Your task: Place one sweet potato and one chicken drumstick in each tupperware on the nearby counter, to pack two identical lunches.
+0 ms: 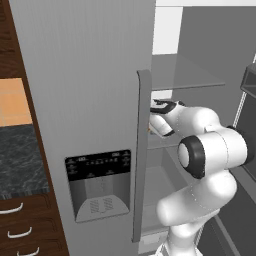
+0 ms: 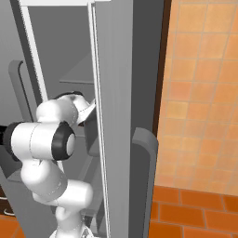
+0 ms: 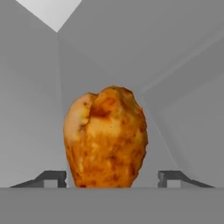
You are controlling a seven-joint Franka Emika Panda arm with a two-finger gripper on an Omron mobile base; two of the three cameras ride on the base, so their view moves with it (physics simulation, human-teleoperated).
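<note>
The setting is a grey refrigerator (image 1: pixel 80 75) in a kitchen, its inside plain grey walls and shelves. In the left base view the closed door fills the left half, with a dark dispenser panel (image 1: pixel 99 184) at about 7 o'clock from the picture's centre and a long vertical handle (image 1: pixel 141 150) beside the open compartment. At 9 o'clock a strip of the counter (image 1: pixel 20 160) shows, dark marbled stone over dark wood drawers with curved silver handles. In the right base view an orange tiled wall (image 2: pixel 200 93) and floor lie at 3 o'clock beyond the fridge's edge. The white arm (image 1: pixel 205 155) reaches into the open compartment, between two shelves.

The chicken drumstick (image 3: pixel 106 138) is a glossy, mottled orange-brown lump, darker in patches, with a paler yellowish area on its upper left. Seen end-on from the hand view it looks rounded and bulbous; its bone end cannot be made out. It sits inside the fridge against the grey interior, where the walls meet in a corner behind it.

Relative to the gripper (image 3: pixel 113 177), the drumstick stands squarely between the two dark fingertips (image 3: pixel 52 178), rising toward 12 o'clock from the gap. One tip lies at 8 o'clock of the drumstick, the other at 4 o'clock.

The fingers are spread wider than the drumstick. The left tip lies just beside its lower edge, the right tip clearly apart with grey showing between. Whether either tip touches it cannot be told; nothing is pinched.
</note>
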